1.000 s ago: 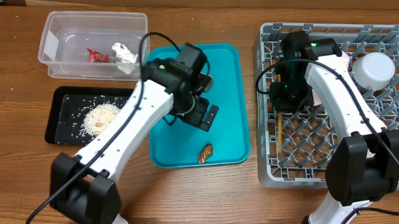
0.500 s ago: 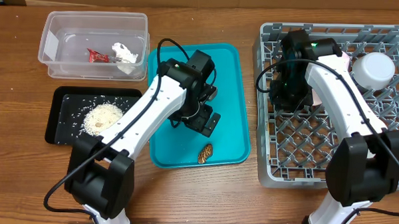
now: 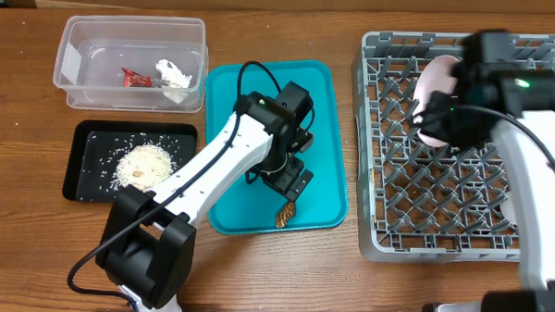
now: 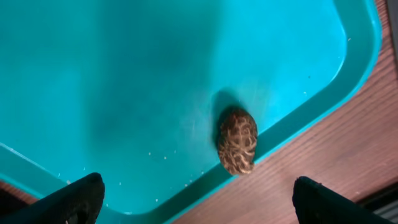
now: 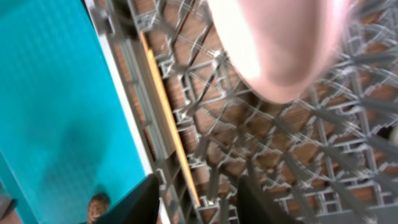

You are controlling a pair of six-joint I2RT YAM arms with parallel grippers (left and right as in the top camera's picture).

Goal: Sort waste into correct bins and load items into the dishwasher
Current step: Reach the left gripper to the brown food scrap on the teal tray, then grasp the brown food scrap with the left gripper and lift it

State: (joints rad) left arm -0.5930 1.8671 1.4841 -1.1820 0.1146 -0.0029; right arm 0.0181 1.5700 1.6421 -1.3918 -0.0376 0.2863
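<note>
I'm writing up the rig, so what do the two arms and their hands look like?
The left arm and right arm have white link shells with black joints. A thin black cable loops off the left arm. The left hand is black with dark rounded fingertips. A small green light glows on the right arm's black wrist.

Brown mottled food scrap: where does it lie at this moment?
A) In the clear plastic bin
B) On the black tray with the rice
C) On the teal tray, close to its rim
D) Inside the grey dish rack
C: the left wrist view shows the brown mottled food scrap lying on the teal tray, right beside its raised rim, with the wooden table beyond.
</note>
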